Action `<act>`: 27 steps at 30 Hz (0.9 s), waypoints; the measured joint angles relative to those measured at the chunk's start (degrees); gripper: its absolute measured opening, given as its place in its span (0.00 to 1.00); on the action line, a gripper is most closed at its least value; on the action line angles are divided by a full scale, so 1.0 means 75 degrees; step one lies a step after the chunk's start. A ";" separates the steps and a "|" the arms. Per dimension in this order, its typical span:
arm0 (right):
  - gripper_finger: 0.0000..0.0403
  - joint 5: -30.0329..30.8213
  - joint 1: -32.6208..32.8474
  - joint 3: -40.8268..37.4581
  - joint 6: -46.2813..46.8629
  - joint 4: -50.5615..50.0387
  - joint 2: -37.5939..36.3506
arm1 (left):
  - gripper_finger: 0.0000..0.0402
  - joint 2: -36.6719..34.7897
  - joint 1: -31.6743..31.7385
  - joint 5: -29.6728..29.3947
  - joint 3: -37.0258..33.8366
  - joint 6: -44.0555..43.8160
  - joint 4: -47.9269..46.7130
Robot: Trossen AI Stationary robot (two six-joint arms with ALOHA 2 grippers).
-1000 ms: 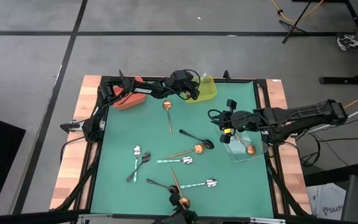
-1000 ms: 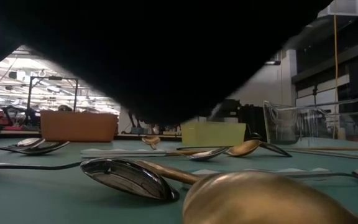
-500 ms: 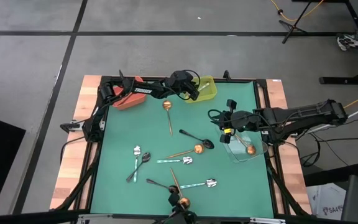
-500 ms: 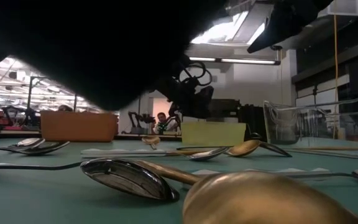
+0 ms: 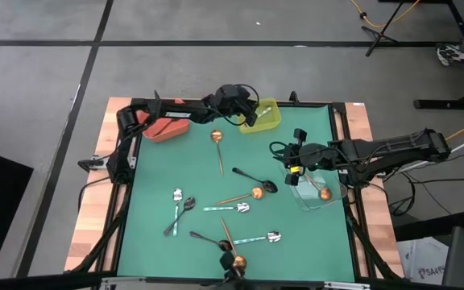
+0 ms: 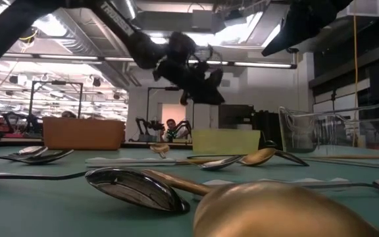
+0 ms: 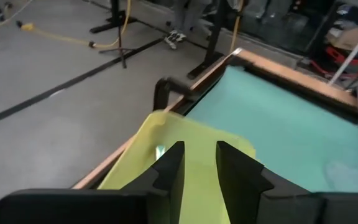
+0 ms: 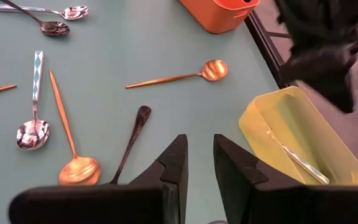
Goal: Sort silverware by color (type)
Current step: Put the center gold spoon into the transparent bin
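On the green mat: the silverware lies scattered, most of it across the middle and near half of the table (image 5: 135, 242).
Copper-gold spoon, far side (image 5: 217, 142): alone on the mat, just near of the gap between the red and yellow-green bins, bowl toward the bins.
Black spoon, centre (image 5: 256, 179): slanted, its bowl near the bowl of a copper-gold spoon (image 5: 246, 195).
Silver spoon, centre (image 5: 229, 209): lies just near of that pair.
Left cluster (image 5: 180, 208): a silver and a dark spoon side by side.
Near-edge group (image 5: 234, 239): a copper-gold spoon crossing a black one, with a silver spoon (image 5: 260, 238) beside them.
Yellow-green bin (image 5: 263, 118): at the far edge; a silver spoon (image 8: 304, 163) lies inside it.
Clear bin (image 5: 322, 193): at the right edge; a copper-gold spoon bowl (image 5: 325, 194) shows inside.
Red bin (image 5: 164, 129): far left corner, partly under the left arm.
Left gripper (image 5: 250, 115): raised over the yellow-green bin's left part, fingers a little apart, nothing between them.
Right gripper (image 5: 294, 171): waits at the clear bin's left side, fingers slightly apart, holding nothing.
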 joint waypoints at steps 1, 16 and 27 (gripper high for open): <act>0.17 -0.0018 0.0000 0.0000 0.0000 0.0000 0.0000 | 0.21 -0.0134 -0.0018 0.0057 0.0003 0.0035 -0.0109; 0.17 -0.0103 0.0000 0.0000 0.0015 -0.0006 0.0000 | 0.20 -0.3079 -0.0954 0.0252 0.0000 0.1412 -0.4202; 0.17 -0.0106 0.0003 0.0000 0.0032 0.0053 0.0000 | 0.20 -0.5237 -0.2183 0.0108 0.0003 0.2082 -0.6487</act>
